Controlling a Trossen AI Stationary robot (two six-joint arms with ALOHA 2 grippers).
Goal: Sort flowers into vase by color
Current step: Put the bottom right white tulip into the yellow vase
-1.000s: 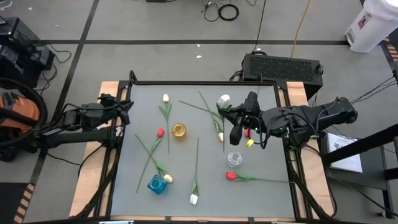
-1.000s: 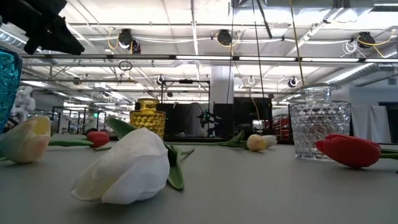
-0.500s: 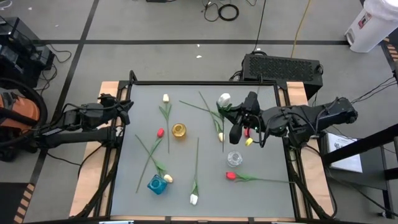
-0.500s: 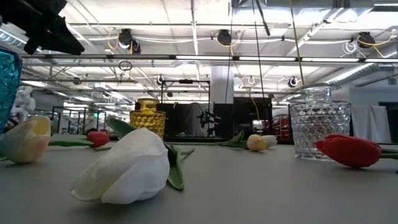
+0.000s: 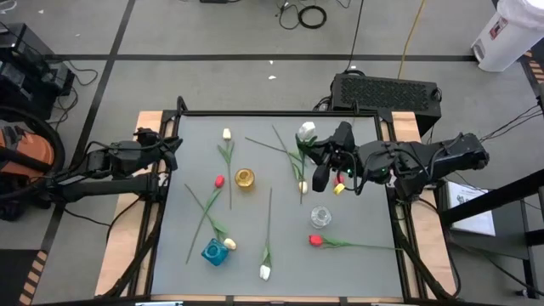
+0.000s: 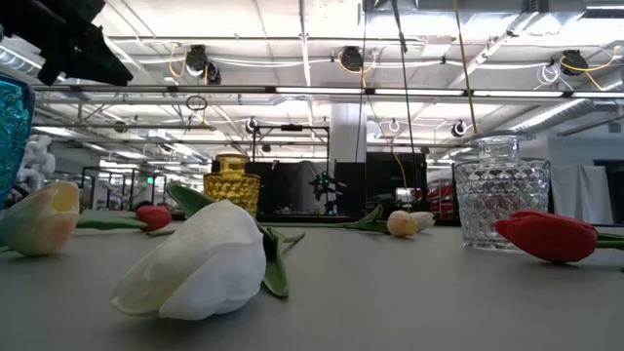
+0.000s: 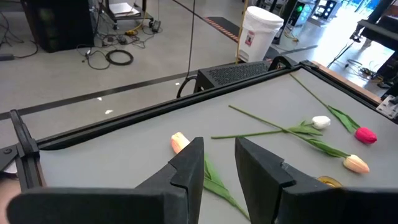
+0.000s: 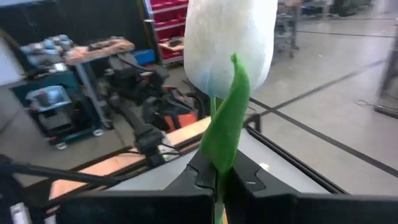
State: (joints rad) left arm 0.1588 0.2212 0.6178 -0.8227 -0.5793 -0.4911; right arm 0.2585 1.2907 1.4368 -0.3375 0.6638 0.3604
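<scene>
White tulip point(image 8: 229, 43) is clamped by its stem between the right fingers point(image 8: 214, 177), which are shut on it; the head stands up above the fingers, with one green leaf point(image 8: 225, 124) lying along the stem. Long axis of the flower therefore runs across the fingers, head uppermost. In the high view the right fingers point(image 5: 323, 166) hang above the table point(image 5: 280, 238) near its far right part, with the white head point(image 5: 305, 131) carried on the side of the fingers away from the clear glass vase point(image 5: 320, 217). That vase stands on the table close to the fingers, on their near side; the yellow vase point(image 5: 245, 178) lies farther off toward the left arm, and the blue vase point(image 5: 214, 252) is well apart at the near left. Judgement: insertion requires the stem end, not the head, to lead into a vase mouth, and the flower axis is already about vertical, stem end down. Left fingers point(image 7: 217, 168) stand apart, holding nothing, at the left edge of the table; the right arm is the nearer one to the clear vase
</scene>
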